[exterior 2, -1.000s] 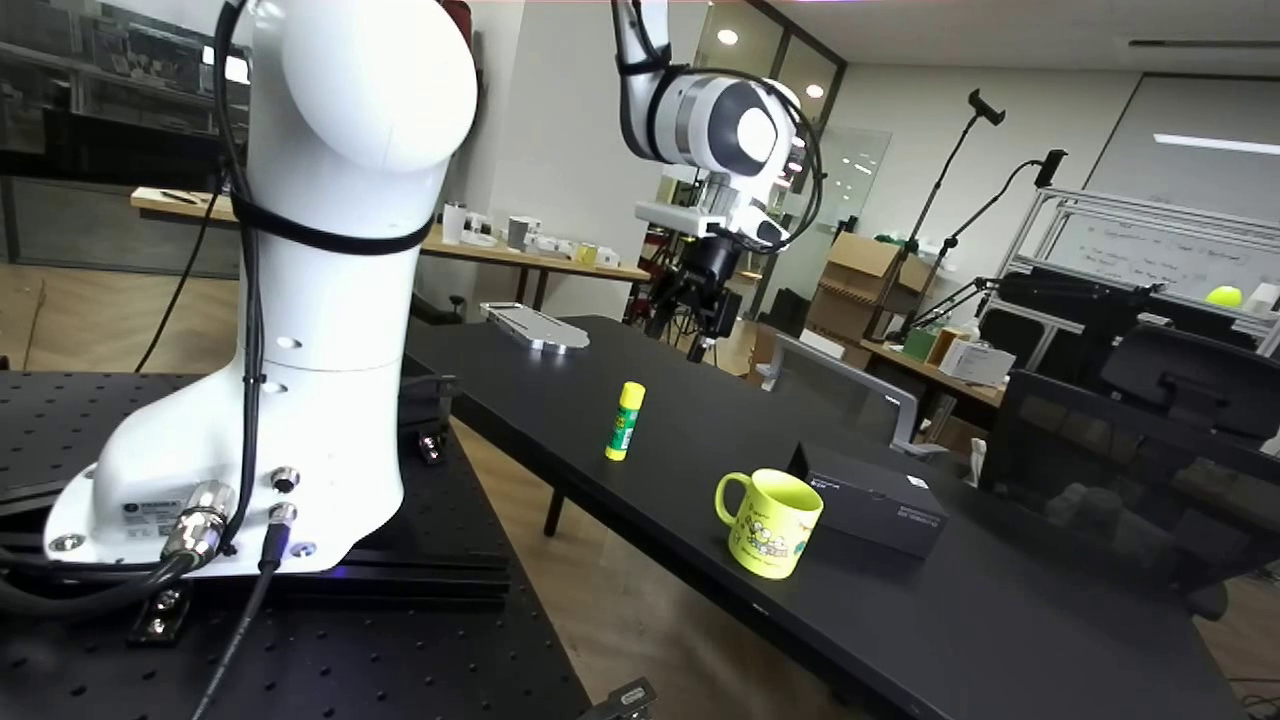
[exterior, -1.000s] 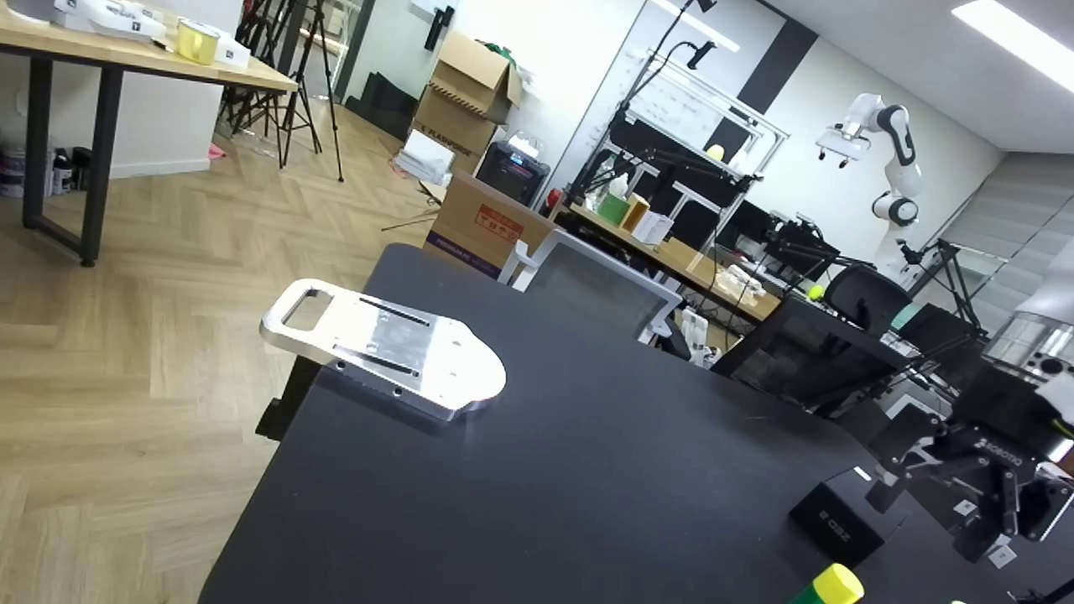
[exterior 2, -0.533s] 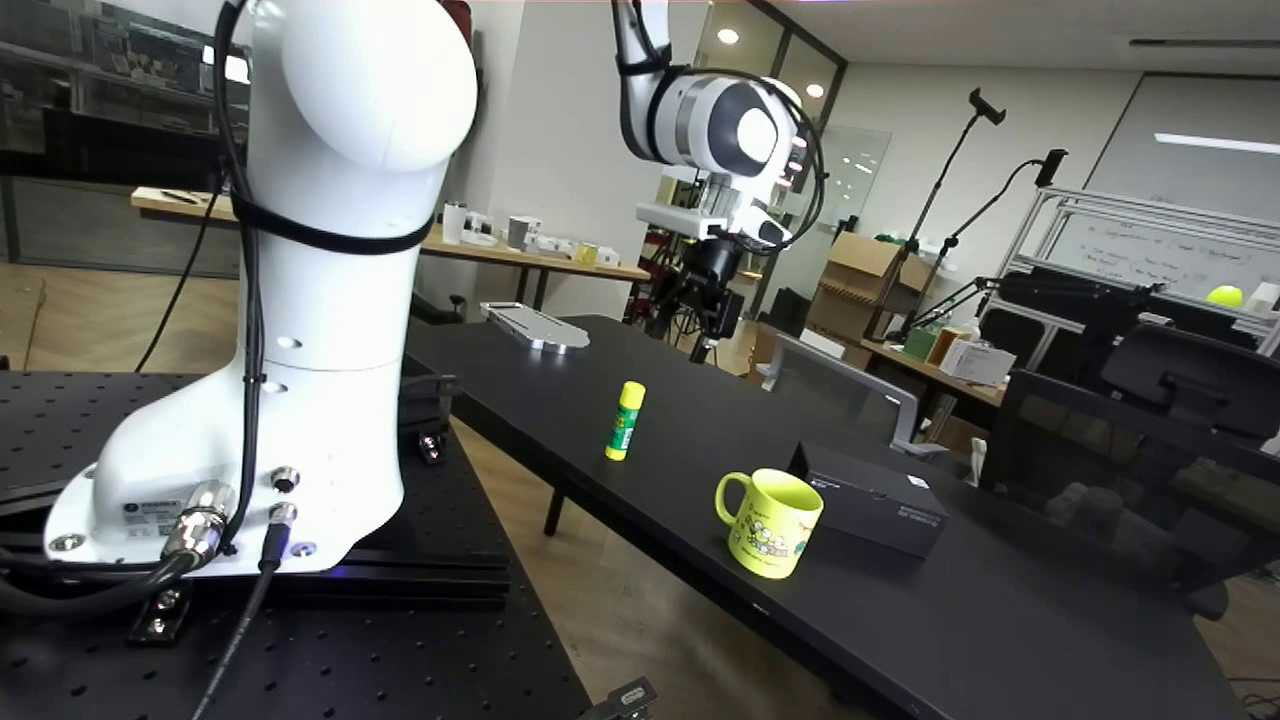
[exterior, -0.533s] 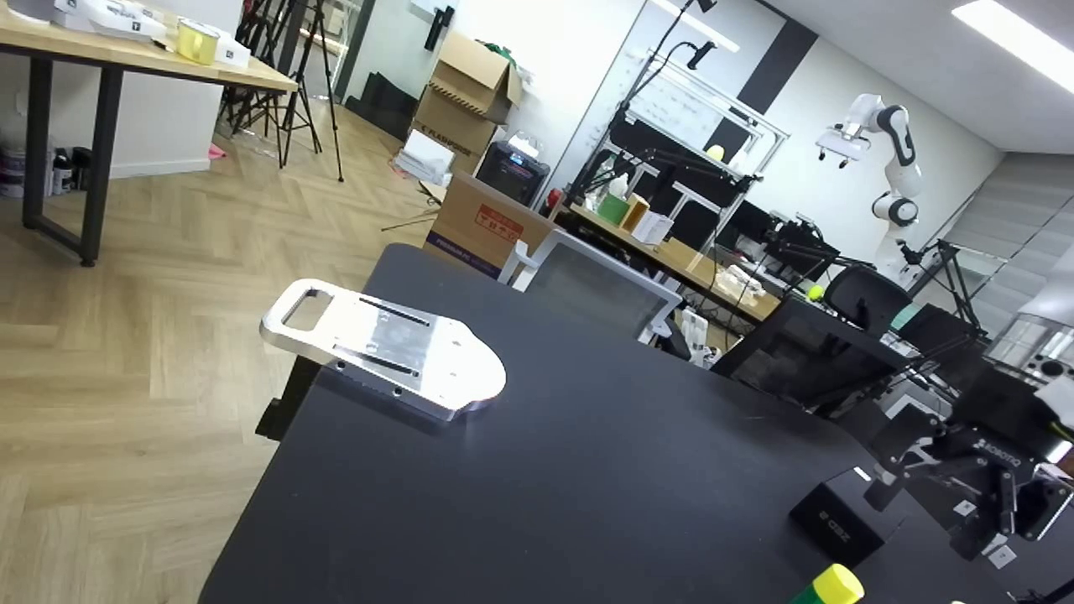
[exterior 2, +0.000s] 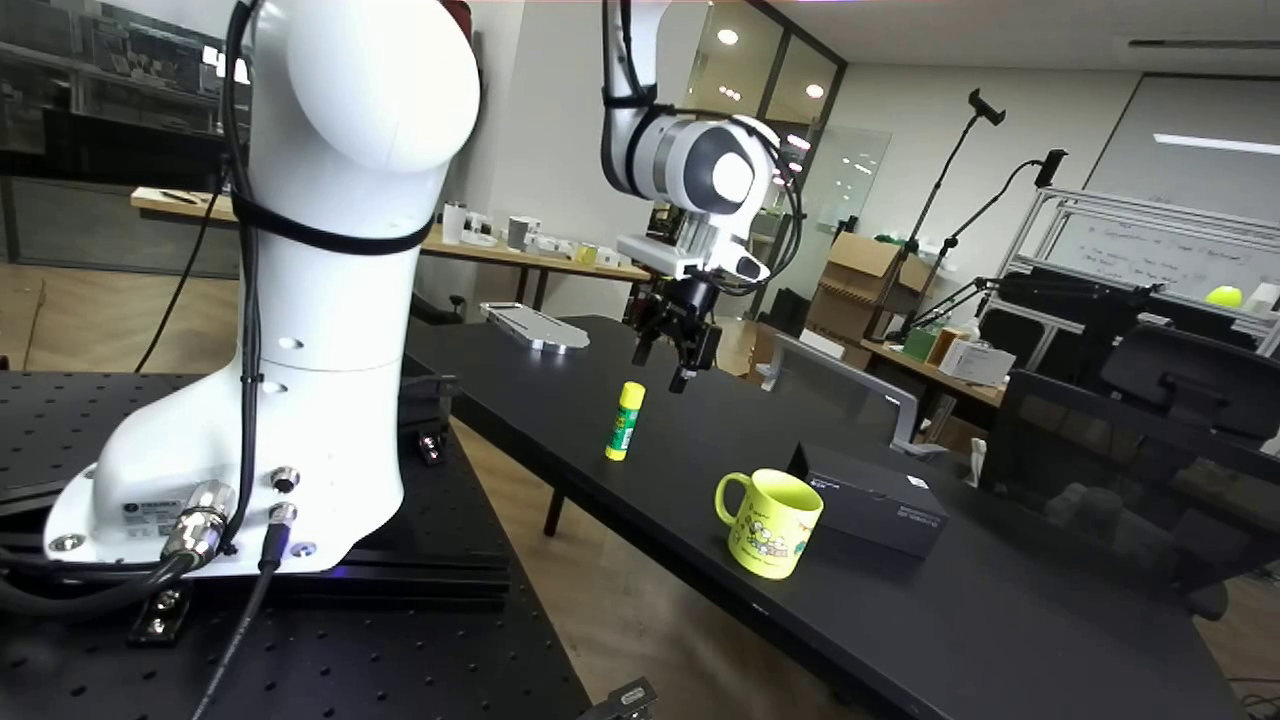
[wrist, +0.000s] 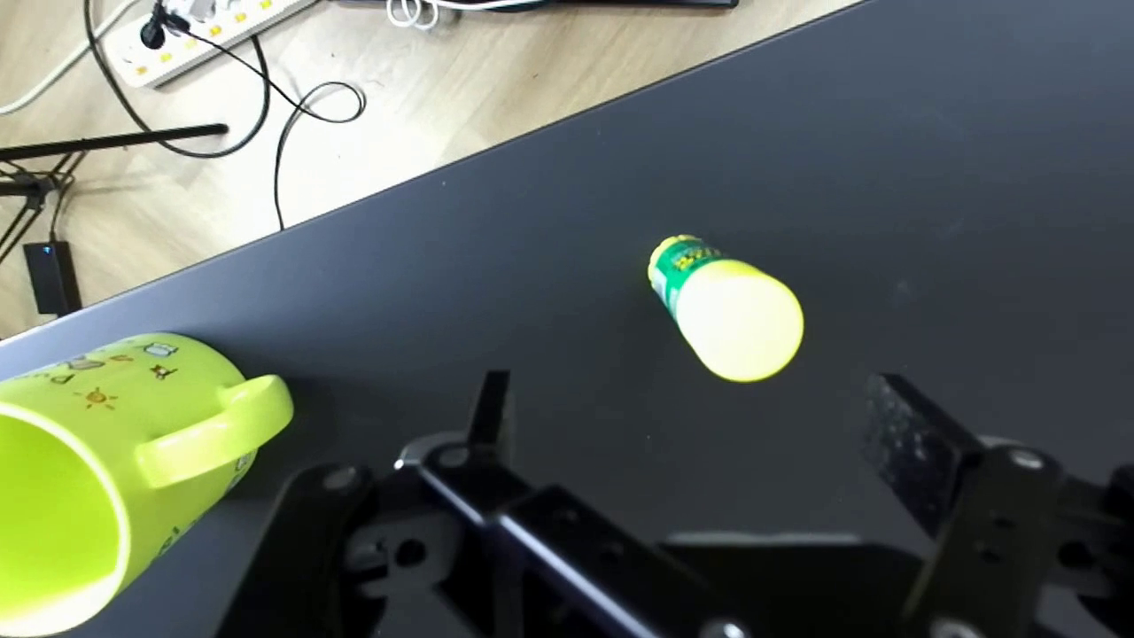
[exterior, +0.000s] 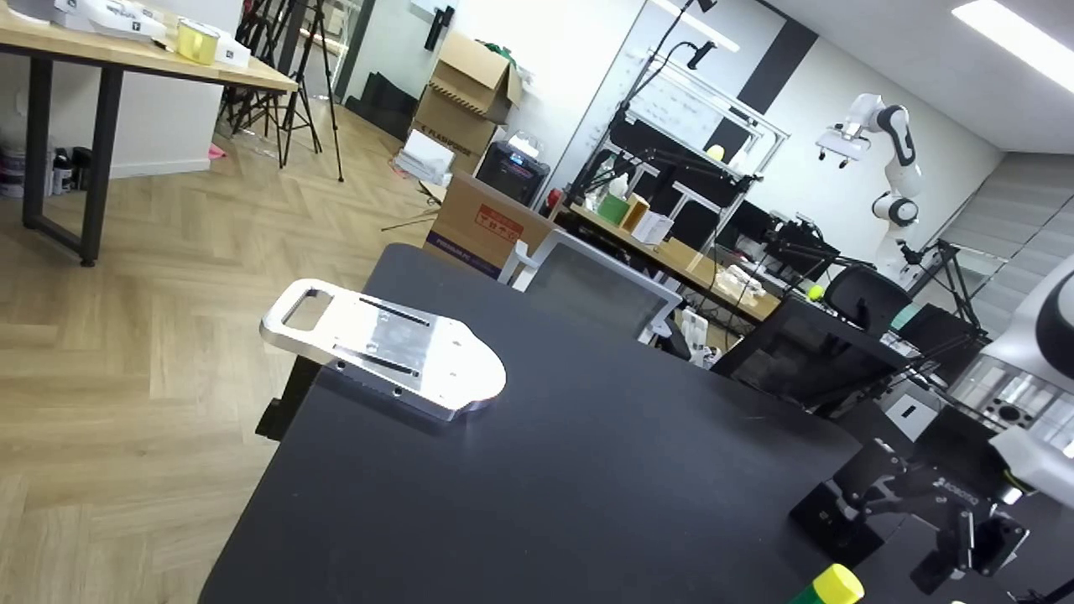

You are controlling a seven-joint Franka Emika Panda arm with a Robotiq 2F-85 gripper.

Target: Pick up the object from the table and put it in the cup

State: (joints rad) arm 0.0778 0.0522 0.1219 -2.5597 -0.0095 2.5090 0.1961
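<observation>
Two rounded things stand on the matte black bench [exterior 2: 700,450]: a slim glue stick [exterior 2: 625,422] and a glossy lime-yellow mug [exterior 2: 772,528], looped at the handle [wrist: 252,416] and printed with small drawings. Close by the mug sits a blocky black box [exterior 2: 875,505] with sharp edges; well apart, a flat metal plate [exterior: 403,344] shows long slots and a cut-out grip. The glue stick stands upright, apart from the mug, its smooth yellow cap [wrist: 742,321] bleached pale in the wrist view, over a green printed barrel [wrist: 684,266]. Jaws of black angular links are spread wide above the bench.
</observation>
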